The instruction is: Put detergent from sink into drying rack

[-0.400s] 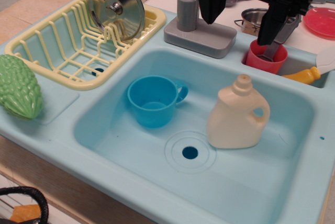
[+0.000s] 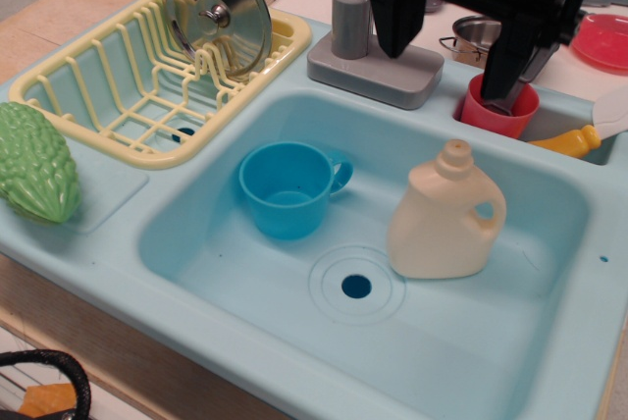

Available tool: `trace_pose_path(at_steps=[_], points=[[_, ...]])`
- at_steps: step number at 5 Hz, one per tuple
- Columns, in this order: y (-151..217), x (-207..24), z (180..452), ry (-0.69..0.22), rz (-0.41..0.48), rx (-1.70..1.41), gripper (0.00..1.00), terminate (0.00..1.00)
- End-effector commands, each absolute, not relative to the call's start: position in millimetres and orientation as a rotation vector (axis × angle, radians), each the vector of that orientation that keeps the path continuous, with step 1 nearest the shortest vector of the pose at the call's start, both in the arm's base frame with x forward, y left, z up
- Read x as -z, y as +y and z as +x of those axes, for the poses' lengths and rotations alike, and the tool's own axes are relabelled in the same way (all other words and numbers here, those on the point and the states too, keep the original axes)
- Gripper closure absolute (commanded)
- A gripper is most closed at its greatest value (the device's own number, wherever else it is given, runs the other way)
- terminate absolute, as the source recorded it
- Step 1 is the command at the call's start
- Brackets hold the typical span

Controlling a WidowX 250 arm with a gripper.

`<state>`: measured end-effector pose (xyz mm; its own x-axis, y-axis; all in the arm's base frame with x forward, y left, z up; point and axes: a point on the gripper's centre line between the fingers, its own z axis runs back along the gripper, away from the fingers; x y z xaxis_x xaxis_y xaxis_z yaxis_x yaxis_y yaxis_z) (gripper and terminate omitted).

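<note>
Black gripper (image 2: 453,47) hangs at top of frame, 2 fingers (image 2: 391,18) pointing down, spread wide apart, holding nothing.

Cream detergent (image 2: 442,224) (beige-tinged), light blue sink (image 2: 206,243).

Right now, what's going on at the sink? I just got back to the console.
Nothing is held yet. The gripper hangs open above the back of the sink, near the faucet. The detergent stands upright in the basin, right of the drain, with a blue cup to its left. The drying rack sits at the back left, a metal lid propped in it. The detergent has not been picked up.
</note>
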<state>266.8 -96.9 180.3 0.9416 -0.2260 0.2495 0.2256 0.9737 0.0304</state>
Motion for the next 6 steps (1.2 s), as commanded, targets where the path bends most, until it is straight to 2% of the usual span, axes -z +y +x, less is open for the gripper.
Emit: trace_pose_path(at_steps=[1,2,5,6], points=[[-99.4,-186.9,262.7,-0.379,-0.080,0.581,0.00,0.00],[-101.2,-176.9,258.1,-0.419,-0.125,0.752,0.00,0.00],[-101.7,-128.0,260.5,-0.484,-0.283,0.777,0.00,0.00],[-101.6,-118.6,257.2,-0.517,-0.283,0.747,1.00,0.00]])
